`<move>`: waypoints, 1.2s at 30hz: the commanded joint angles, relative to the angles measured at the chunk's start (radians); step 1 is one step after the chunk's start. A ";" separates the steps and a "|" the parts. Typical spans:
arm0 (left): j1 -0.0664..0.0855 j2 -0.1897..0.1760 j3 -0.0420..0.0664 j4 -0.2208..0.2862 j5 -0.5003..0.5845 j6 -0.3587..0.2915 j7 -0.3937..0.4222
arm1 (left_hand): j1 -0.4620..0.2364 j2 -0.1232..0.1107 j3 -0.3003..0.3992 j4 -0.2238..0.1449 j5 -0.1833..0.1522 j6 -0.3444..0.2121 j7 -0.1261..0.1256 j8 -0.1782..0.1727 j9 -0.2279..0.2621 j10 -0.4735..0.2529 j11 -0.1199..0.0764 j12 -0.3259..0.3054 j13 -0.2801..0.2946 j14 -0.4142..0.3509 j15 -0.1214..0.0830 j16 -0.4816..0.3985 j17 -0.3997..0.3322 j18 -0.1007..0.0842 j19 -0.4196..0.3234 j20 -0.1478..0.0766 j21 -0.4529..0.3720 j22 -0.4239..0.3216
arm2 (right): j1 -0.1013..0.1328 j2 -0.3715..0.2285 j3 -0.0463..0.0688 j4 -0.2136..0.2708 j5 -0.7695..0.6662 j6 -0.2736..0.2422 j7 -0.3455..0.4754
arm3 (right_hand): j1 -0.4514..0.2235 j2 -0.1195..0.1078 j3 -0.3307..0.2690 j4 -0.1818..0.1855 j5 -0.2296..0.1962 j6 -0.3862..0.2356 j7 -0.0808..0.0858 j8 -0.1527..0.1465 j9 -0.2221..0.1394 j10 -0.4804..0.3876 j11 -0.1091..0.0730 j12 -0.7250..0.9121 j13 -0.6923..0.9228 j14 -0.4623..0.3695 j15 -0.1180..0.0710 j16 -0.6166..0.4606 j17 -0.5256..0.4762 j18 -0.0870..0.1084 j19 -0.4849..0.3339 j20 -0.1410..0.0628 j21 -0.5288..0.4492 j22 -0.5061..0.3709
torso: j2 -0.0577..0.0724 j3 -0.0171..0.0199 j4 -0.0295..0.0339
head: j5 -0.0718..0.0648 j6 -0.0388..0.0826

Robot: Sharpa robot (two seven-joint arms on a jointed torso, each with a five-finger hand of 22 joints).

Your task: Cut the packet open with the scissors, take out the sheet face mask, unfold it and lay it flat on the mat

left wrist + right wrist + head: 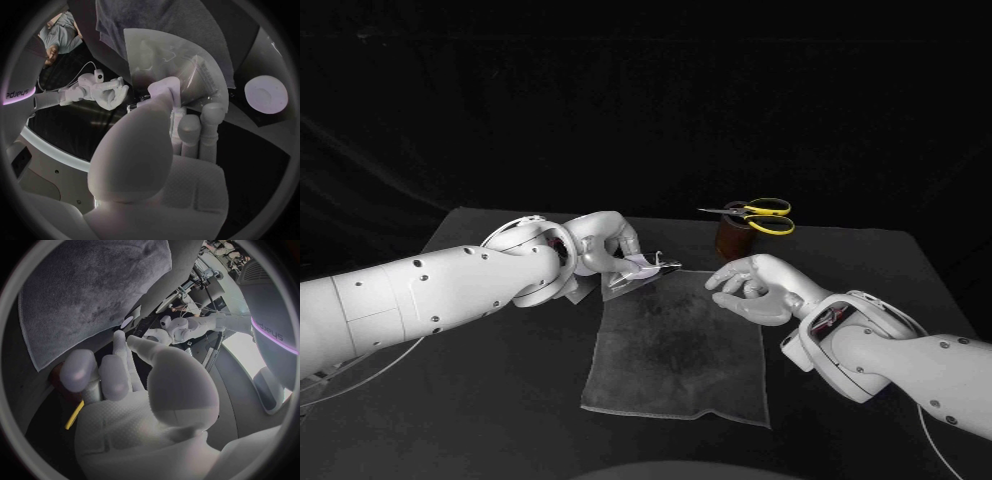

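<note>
My left hand [600, 248] holds the silvery packet [643, 270] by one edge, just above the far left corner of the grey mat [682, 350]. In the left wrist view the packet [172, 70] stands pinched between the thumb and fingers [209, 120]. My right hand [754, 290] hovers over the mat's far right corner, a short gap from the packet, fingers apart and holding nothing. The yellow-handled scissors [762, 214] stand in a brown holder [733, 240] behind the right hand. The right wrist view shows the right hand [125, 375] near the mat [94, 290], with the left hand [170, 331] beyond it.
The mat lies lengthwise in the middle of the black table [488, 400]. A small white round disc [267, 93] lies on the table beside the mat. A yellow scissor handle [74, 415] peeks out behind the right hand.
</note>
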 commanded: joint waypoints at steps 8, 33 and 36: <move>-0.004 -0.001 0.001 0.014 0.271 0.045 0.175 | -0.038 -0.029 0.006 0.002 0.003 -0.040 0.015 -0.036 -0.013 0.031 0.009 -0.012 0.004 0.023 0.008 0.018 0.039 -0.009 0.019 0.004 0.013 0.020 | 0.033 -0.008 0.009 -0.001 0.126 0.044 0.038 | -0.020 0.010 -0.005 0.031 -0.017 0.005 0.013 -0.034 -0.005 -0.013 0.017 -0.097 -0.091 -0.015 0.012 -0.054 -0.066 0.014 -0.015 0.008 -0.031 -0.028 | 0.000 0.0005 -0.0016 | -0.031 0.000; -0.039 0.014 -0.005 -0.011 0.209 0.028 0.288 | -0.048 -0.061 0.005 -0.007 0.004 -0.046 0.021 -0.053 -0.010 0.062 0.011 -0.032 0.008 0.035 0.011 0.027 0.065 -0.013 0.036 0.008 0.026 0.044 | 0.101 -0.010 0.020 -0.043 0.371 0.173 0.036 | -0.080 0.004 -0.061 0.106 -0.033 -0.004 0.029 -0.081 -0.009 0.002 0.037 -0.188 -0.211 -0.011 0.028 -0.050 -0.069 0.016 -0.011 0.024 -0.046 -0.032 | 0.001 -0.0009 0.0013 | -0.059 -0.014; -0.041 0.017 -0.006 -0.014 0.168 0.017 0.304 | -0.047 -0.061 0.005 -0.007 0.004 -0.046 0.021 -0.053 -0.010 0.062 0.010 -0.032 0.008 0.035 0.010 0.027 0.065 -0.013 0.036 0.008 0.027 0.044 | 0.110 -0.004 0.021 -0.049 0.379 0.220 0.023 | -0.094 0.003 -0.083 0.122 -0.037 -0.001 0.030 -0.086 -0.008 -0.001 0.039 -0.197 -0.226 -0.009 0.029 -0.043 -0.063 0.013 -0.003 0.026 -0.038 -0.018 | 0.000 -0.0013 0.0000 | -0.061 -0.016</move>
